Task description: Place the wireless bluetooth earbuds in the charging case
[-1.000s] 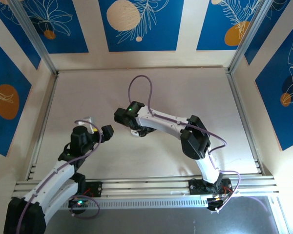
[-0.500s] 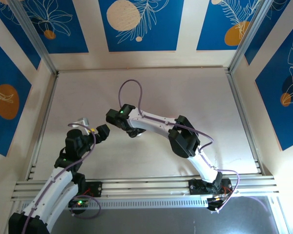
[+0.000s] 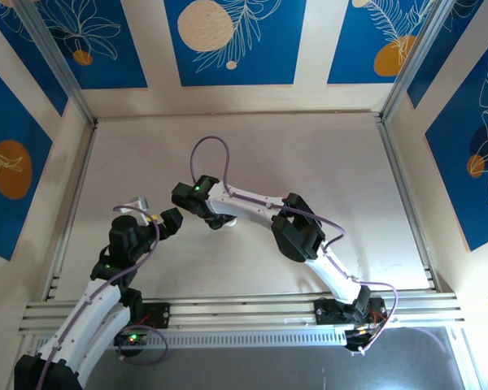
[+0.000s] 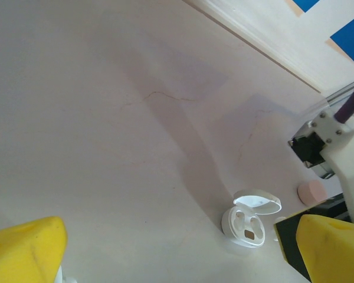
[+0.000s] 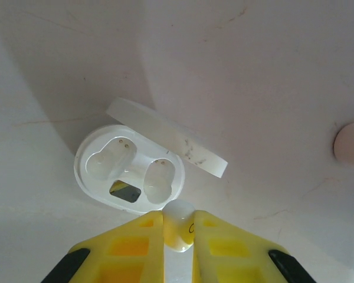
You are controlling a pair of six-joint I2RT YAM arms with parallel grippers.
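Pale table (image 3: pixel 333 162) boxed in by blue floral panels (image 3: pixel 228 49); the right gripper (image 5: pixel 178 231) is clamped on 1 white earbud (image 5: pixel 178 213), just beside the rim of the open white charging case (image 5: pixel 128 171), which sits at 11 o'clock from the bud with its lid (image 5: pixel 165 138) hinged up on the case's 1 o'clock side. The left gripper (image 4: pixel 177 242) hangs spread wide, gripping nothing between its yellow pads (image 4: pixel 26 250), with the case at 5 o'clock in its view. 1 pale pink piece (image 5: pixel 350 145) lies at 3 o'clock from the case, apart from it; can't tell if it's a bud or a case.
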